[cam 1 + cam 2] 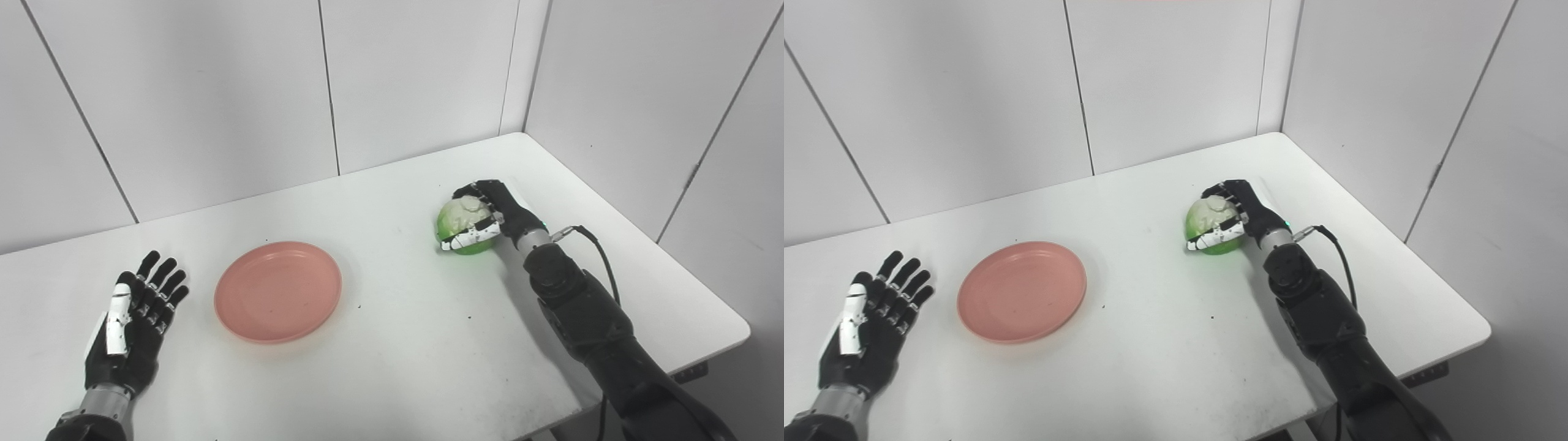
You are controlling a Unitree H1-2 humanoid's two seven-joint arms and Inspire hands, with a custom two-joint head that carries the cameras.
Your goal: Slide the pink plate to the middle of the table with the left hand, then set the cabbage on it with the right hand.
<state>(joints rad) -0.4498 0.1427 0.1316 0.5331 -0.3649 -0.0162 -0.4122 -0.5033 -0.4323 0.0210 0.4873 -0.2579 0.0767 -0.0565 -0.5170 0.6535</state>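
A round pink plate (278,290) lies flat on the white table (398,343), left of the middle, with nothing on it. The cabbage (460,222), pale on top and green below, sits on the table at the right. My right hand (493,215) is wrapped around it from the right side, fingers over its top and thumb across its front, so it is shut on the cabbage. My left hand (136,318) rests open on the table to the left of the plate, fingers spread, a short gap from the rim.
White wall panels (416,79) close off the back and right side of the table. The table's right edge (723,306) runs close behind my right forearm. A black cable (597,248) loops off the right wrist.
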